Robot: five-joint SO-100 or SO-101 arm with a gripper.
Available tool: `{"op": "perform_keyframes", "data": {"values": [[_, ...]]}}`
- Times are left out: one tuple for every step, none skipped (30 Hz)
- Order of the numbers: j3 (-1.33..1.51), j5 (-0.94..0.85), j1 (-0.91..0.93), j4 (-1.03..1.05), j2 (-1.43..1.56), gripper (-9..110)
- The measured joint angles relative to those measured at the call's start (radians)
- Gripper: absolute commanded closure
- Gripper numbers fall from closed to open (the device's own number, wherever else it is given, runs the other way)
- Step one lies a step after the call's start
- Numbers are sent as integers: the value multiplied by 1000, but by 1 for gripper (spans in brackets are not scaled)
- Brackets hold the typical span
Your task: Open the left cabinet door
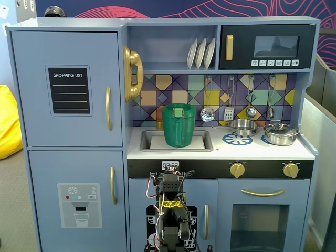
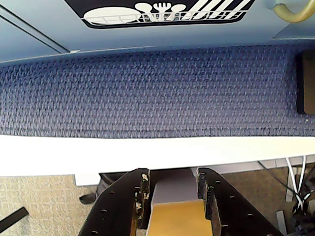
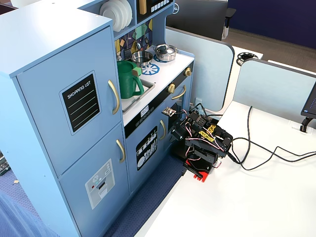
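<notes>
Hand (image 2: 172,196) nearest wrist camera, fingers parted, grasping nothing, over white counter (image 2: 147,155) edge. Left cabinet door (image 1: 68,89) shut, up and left of hand in front fixed view, well apart.

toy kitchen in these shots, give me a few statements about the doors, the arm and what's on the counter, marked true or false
1. The left cabinet door with the shopping list panel is closed. True.
2. The gripper is clamped on that door's gold handle. False: in the wrist view the fingers hold nothing and point at the base of the kitchen, and in both fixed views the arm is folded low on the table, away from the handle.
3. A green pitcher stands in the sink. True.
4. The microwave sits below the counter. False: it is at the upper right in a fixed view.
5. The door with the dispenser graphic is above the shopping list door. False: it is below it.
</notes>
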Motion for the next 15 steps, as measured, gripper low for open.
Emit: {"op": "perform_keyframes", "data": {"values": [[0,0,0,0,0,101],[0,9,-2,0,0,101],[0,14,-2,0,0,101],[0,15,0,0,0,101],[0,17,0,0,0,101],[0,17,-2,-2,0,101],[0,17,-3,-3,0,101],[0,17,-3,-3,0,101],[0,17,-6,-3,0,101],[0,17,-11,-3,0,101],[0,17,-17,-3,0,101],[0,18,-31,-3,0,101],[0,35,-48,-12,0,101],[0,61,-63,-28,-2,101],[6,87,-83,-41,-2,101]]}}
